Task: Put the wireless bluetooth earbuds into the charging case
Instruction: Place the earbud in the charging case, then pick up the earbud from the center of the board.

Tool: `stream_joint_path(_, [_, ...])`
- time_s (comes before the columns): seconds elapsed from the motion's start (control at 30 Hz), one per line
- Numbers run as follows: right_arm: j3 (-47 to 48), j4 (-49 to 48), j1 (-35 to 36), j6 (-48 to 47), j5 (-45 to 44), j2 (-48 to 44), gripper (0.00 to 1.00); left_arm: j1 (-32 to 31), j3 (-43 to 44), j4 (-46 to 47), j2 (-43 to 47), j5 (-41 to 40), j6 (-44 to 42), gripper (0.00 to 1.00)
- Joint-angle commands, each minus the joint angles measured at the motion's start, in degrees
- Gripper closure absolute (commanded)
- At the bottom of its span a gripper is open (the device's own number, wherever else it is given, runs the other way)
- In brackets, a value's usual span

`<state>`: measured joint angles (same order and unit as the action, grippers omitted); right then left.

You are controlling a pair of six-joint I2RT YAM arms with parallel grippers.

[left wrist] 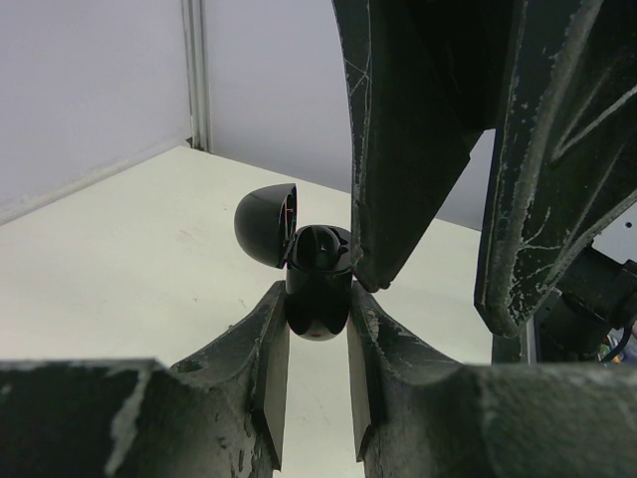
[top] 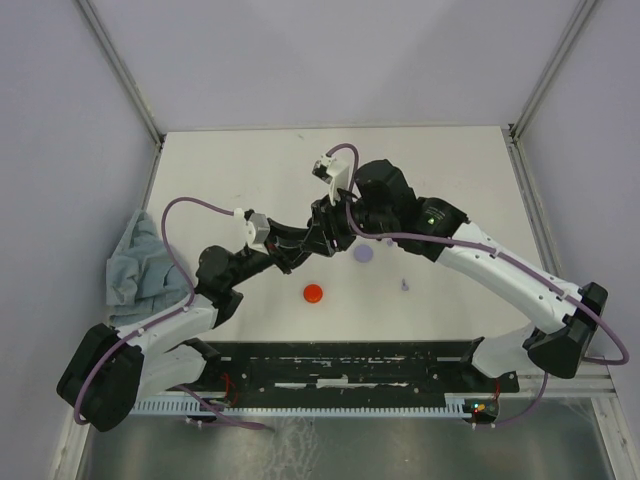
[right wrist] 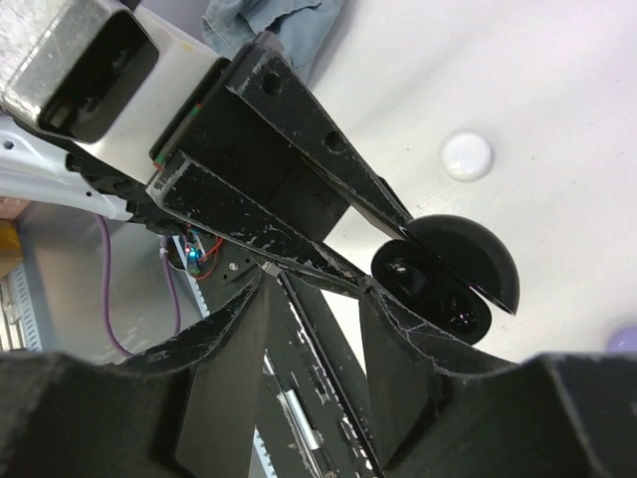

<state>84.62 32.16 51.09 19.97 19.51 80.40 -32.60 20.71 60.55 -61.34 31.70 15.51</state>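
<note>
Black case [left wrist: 317, 289], lid [left wrist: 264, 224] open, inside unclear (dark)

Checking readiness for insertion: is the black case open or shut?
Open: the black case has its domed lid swung back, seen in both wrist views.

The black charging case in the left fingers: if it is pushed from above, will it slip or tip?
The black charging case looks smooth and rounded, and the left fingers pinch only its lower part, so it may slip or pivot. Its open lid hangs to one side and would probably swing. Its glossy shell seems rigid rather than soft.
</note>
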Motion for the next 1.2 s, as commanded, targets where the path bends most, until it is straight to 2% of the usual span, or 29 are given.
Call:
stream_joint_path(0.0, [0.8, -5.0, -0.1, 2.7, 1.1, 0.2, 0.50, 0.0, 2.1, 1.7, 0.2, -0.1, -0.4, 0.97])
stream_joint_path(0.53, [6.3, 0.9, -0.1, 0.7, -3.6, -0.1, 0.45, 0.0, 0.4, 2.2, 0.7, -1.1, -1.5, 0.97])
stream_joint_path(0.93, [9.2, 8.5, -0.2, -4.8, -9.8, -1.3, 0.43, 0.0, 0.3, 1.6, 0.9, -0.2, -1.4, 0.97])
stream_joint_path(1.07, [10.1, 12.0, -0.9, -7.0, -14.0, -1.0, 0.42, 0.1, 0.5, -3.8, 3.4, -1.8, -3.4, 0.97])
stream_joint_path(1.17, [10.4, 14.6, -3.4, -7.8, -14.7, 0.3, 0.41, 0.1, 2.5, -13.5, 4.9, -6.8, -5.6, 0.97])
